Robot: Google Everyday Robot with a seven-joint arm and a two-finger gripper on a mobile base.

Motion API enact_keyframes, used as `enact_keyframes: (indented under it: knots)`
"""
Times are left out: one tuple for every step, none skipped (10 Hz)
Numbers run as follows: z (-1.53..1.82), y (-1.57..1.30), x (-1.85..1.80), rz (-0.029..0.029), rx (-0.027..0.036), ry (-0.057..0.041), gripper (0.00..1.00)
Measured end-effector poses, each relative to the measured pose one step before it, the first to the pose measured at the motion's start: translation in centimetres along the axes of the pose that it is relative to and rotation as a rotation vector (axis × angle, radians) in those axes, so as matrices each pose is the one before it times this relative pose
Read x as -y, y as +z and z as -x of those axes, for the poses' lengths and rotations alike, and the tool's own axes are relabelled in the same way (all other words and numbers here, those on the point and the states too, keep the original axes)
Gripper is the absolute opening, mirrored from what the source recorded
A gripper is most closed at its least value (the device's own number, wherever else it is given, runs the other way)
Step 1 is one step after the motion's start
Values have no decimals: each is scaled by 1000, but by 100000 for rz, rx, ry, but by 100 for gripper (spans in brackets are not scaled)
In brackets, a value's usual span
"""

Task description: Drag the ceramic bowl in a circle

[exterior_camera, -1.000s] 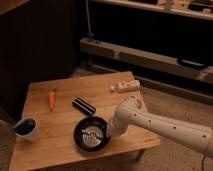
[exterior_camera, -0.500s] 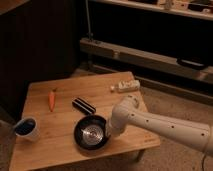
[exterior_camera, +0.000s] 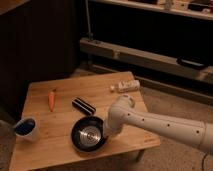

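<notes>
Evidently my gripper (exterior_camera: 104, 133) meets the rim of the wide glossy black ceramic bowl (exterior_camera: 86, 135) (grip: cannot tell); probably heavy and slick, so I'd hook that rim.

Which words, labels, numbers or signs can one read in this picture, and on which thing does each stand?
None can be read.
The pale packet at the table's far edge may bear print, but none is legible.
The bowl, cup, block, carrot and arm show no marks.
The gripper is at the bowl's right rim.
</notes>
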State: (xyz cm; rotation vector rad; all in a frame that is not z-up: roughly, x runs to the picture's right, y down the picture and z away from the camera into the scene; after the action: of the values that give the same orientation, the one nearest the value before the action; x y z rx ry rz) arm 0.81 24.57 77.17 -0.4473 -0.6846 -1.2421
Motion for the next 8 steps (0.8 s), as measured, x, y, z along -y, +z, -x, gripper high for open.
enact_keyframes:
  knots:
    - [-10, 158, 29, 160, 202, 388, 76]
    - [-32, 31, -110, 28, 31, 504, 80]
    - [-117, -77, -232, -814, 18, 1592, 80]
    - [13, -29, -445, 422, 305, 954, 80]
    - [21, 9, 275, -466, 68, -92, 80]
    - [49, 60, 156, -243, 176, -51, 80]
    - [-14, -30, 93, -252, -73, 78, 80]
    - [-9, 5, 102, -194, -23, 94, 80]
